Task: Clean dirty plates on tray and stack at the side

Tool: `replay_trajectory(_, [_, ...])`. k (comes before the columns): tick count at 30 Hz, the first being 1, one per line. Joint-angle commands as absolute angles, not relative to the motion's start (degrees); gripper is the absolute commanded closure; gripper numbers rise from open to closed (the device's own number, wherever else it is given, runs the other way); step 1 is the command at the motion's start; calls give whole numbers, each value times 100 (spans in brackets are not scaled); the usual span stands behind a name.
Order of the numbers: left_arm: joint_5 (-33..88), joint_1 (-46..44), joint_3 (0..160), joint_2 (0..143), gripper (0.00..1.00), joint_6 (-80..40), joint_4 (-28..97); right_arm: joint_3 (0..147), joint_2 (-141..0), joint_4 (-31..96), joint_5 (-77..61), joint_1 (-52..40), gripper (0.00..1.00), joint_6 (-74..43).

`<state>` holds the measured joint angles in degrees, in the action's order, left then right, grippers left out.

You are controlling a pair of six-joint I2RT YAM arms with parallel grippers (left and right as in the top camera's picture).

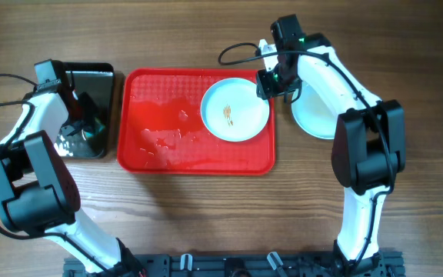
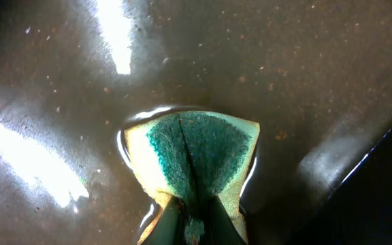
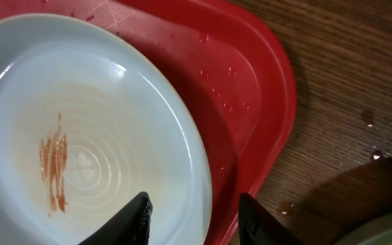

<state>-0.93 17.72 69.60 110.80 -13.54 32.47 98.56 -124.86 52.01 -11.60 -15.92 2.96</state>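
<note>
A pale plate (image 1: 234,109) with an orange-brown smear lies in the right end of the red tray (image 1: 160,146). It also shows in the right wrist view (image 3: 80,136), with the tray rim (image 3: 271,102) beside it. My right gripper (image 3: 194,211) is open, its fingers straddling the plate's right edge (image 1: 271,83). A second pale plate (image 1: 314,115) lies on the table right of the tray, partly under the right arm. My left gripper (image 2: 192,221) is shut on a yellow and green sponge (image 2: 196,153) pressed in the wet black tray (image 1: 91,115).
The black tray (image 2: 305,61) holds murky water. Water drops and wet patches lie on the left part of the red tray. A black cable (image 1: 237,50) loops behind the red tray near the right arm.
</note>
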Motion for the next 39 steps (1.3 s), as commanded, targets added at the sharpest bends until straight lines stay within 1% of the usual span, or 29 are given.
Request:
replay_trajectory(1, [189, 1754, 6851, 11417, 96, -1236, 3251, 9594, -12473, 4993, -1291, -1697, 59, 432])
replay_trajectory(5, [187, 1754, 6917, 11358, 96, -1236, 3336, 9588, -12722, 4995, -1293, -1708, 59, 436])
replay_trajectory(8, [189, 1754, 7203, 11155, 96, -1236, 3708, 9588, -12816, 5076, -1406, -1721, 66, 434])
replay_trajectory(11, [193, 1752, 7548, 10805, 96, -1236, 4198, 9594, -12816, 5135, -1643, -1890, 78, 237])
replay_trajectory(14, [349, 1750, 7695, 10407, 96, -1201, 4493, 9625, -12816, 5288, -1826, -2126, 87, 8])
replay_trajectory(17, [670, 1750, 7695, 10151, 96, -913, 4580, 9747, -12816, 5551, -1852, -2274, 92, -290])
replay_trajectory(19, [674, 1747, 7695, 10012, 96, -915, 4635, 9837, -12816, 5645, -2047, -2327, 95, -539])
replay_trajectory(21, [816, 1747, 7695, 9915, 96, -843, 4661, 9878, -12816, 5586, -2226, -2331, 96, -1140])
replay_trajectory(23, [1345, 1747, 7695, 9887, 96, -436, 4659, 9878, -12816, 5384, -2261, -2331, 96, -1754])
replay_trajectory(24, [1806, 1737, 7695, 9896, 96, -298, 4663, 9876, -12816, 5172, -2270, -2331, 96, -2108])
replay_trajectory(27, [2036, 1514, 7693, 9939, 96, -344, 4659, 9760, -12816, 4628, -2231, -2342, 96, -2934])
replay_trajectory(30, [2036, 1068, 7693, 9998, 96, -373, 4606, 9557, -12816, 4268, -2224, -2418, 96, -3262])
replay_trajectory(33, [2018, 644, 7686, 10068, 96, -390, 4475, 9430, -12816, 4167, -2200, -2519, 96, -3273])
replay_trajectory(36, [1619, 266, 7677, 10191, 96, -725, 4209, 9371, -12816, 4115, -2139, -2576, 96, -3297])
replay_trajectory(37, [1507, 143, 7677, 10245, 96, -819, 4101, 9371, -12816, 4115, -2104, -2576, 91, -3297])
replay_trajectory(38, [1494, 73, 7677, 10283, 96, -819, 4029, 9371, -12816, 4112, -2051, -2576, 76, -3304])
replay_trajectory(39, [1494, 34, 7677, 10296, 96, -819, 3983, 9371, -12816, 4095, -2032, -2576, 69, -3306])
